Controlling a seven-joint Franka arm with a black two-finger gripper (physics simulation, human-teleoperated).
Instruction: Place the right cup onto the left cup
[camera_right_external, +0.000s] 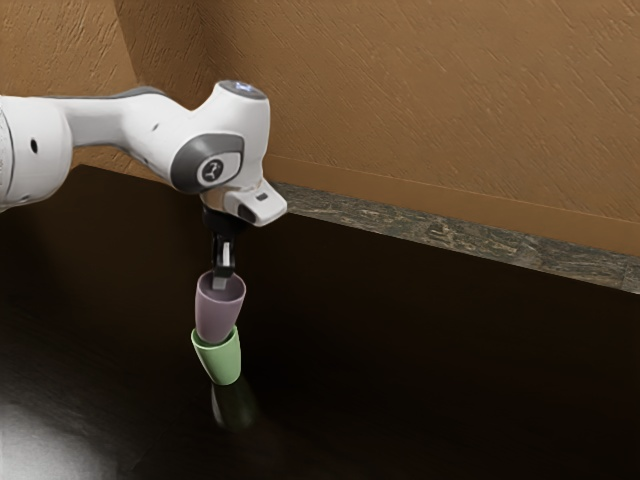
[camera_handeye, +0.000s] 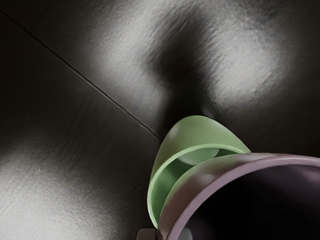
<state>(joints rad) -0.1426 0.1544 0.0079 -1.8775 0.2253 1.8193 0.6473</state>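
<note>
And here we are above the dark table (camera_right_external: 420, 390), with the gripper (camera_right_external: 221, 281) pointing down over the two cups. The fingers are pinching the side wall of the purple cup (camera_right_external: 218, 312) near its rim — one finger inside the mouth, the other against the outside. In the wrist view, a fingertip (camera_handeye: 146, 234) sits beside the outer face of that wall, with the other one on the inner face.

Now to the purple cup itself: it's directly over the green cup (camera_right_external: 221, 362), its mouth facing up and its narrow lower end down inside the green cup's rim. Most of its body rises above that rim, so it's only partly nested — and it leans a touch out of line with the cup beneath. The wrist view shows a crescent of the green cup's inner wall, open beside the purple one.

The green cup stands on the table, mouth up, with a faint reflection below it on the glossy surface. Over at the exterior view's left comes the white arm (camera_right_external: 148, 125), bending down to the cups. Behind it all, a mottled stone strip (camera_right_external: 440, 232) runs along the foot of the brown wall (camera_right_external: 430, 100).
</note>
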